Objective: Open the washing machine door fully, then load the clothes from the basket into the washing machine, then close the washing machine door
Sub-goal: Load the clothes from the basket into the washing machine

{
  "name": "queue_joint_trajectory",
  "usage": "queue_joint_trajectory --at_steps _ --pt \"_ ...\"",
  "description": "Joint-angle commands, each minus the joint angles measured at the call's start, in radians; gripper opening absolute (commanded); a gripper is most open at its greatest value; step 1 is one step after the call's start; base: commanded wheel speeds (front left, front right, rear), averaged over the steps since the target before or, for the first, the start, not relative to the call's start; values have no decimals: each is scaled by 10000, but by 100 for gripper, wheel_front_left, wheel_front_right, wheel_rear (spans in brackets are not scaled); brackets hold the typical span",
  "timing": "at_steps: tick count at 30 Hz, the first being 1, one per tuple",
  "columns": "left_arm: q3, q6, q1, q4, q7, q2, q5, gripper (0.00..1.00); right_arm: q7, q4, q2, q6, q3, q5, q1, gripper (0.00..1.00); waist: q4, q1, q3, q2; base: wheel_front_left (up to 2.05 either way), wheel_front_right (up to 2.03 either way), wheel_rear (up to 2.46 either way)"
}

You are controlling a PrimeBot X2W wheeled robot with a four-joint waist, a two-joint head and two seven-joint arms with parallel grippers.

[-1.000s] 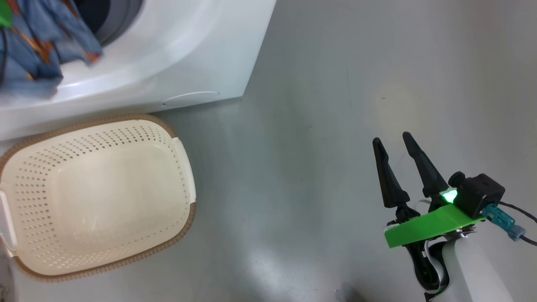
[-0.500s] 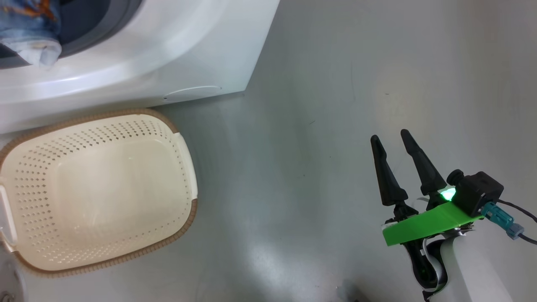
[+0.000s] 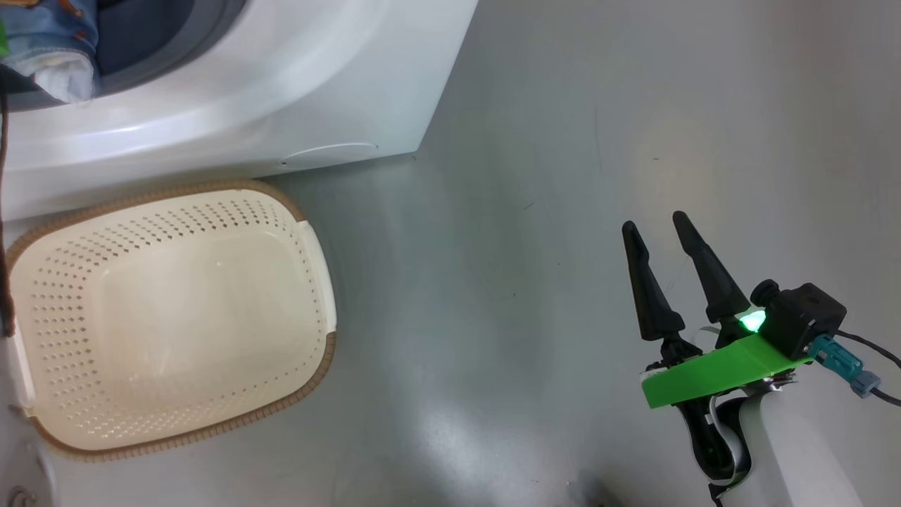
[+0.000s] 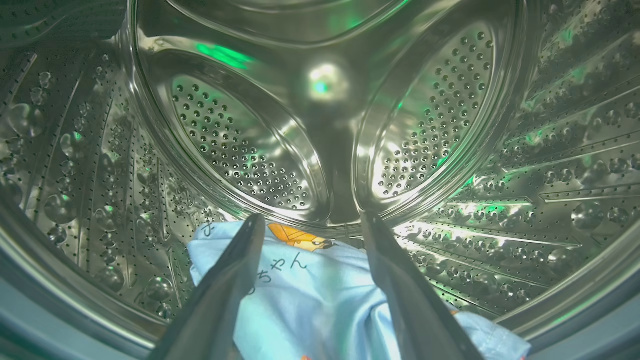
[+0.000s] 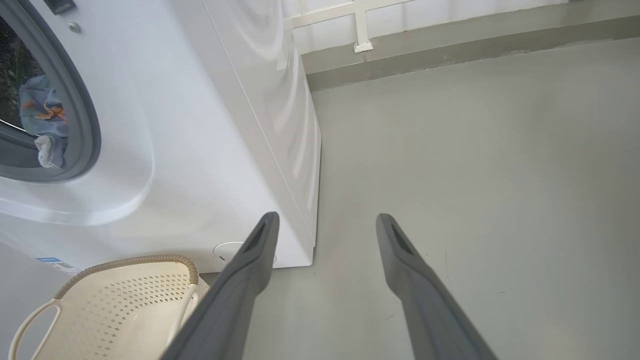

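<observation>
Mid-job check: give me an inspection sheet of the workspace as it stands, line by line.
Surface: grey floor, smooth with a slight sheen.
Job's things: washing machine with its mouth open; clothes lying low in the steel drum, with a fold at the grey gasket; basket on the floor against the machine's front, nothing in it.
Clutter: nothing seen.
Grippers: left gripper inside the drum, open, fingers spread above the cloth; right gripper open over the floor, holding nothing.
Cables: dark cable running off the right wrist, hanging free.
Surroundings: wall with a white frame behind the machine.
</observation>
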Motion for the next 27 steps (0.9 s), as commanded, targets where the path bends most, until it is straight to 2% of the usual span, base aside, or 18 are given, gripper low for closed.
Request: queue_joint_trajectory --at_steps 1,15,27 --pt "175 -40 198 -193 -51 389 51 100 -49 -222 -15 16 196 55 30 100 3 -1 -4 0 0 0 0" --pt "323 -205 1231 -494 -51 -135 82 100 -49 -259 -74 16 112 26 96 100 245 -1 -137 0 0 0 0" --pt "397 -268 3452 -2519 -51 -836 164 100 -49 -308 -358 16 -99 -64 107 100 810 -1 -339 0 0 0 0"
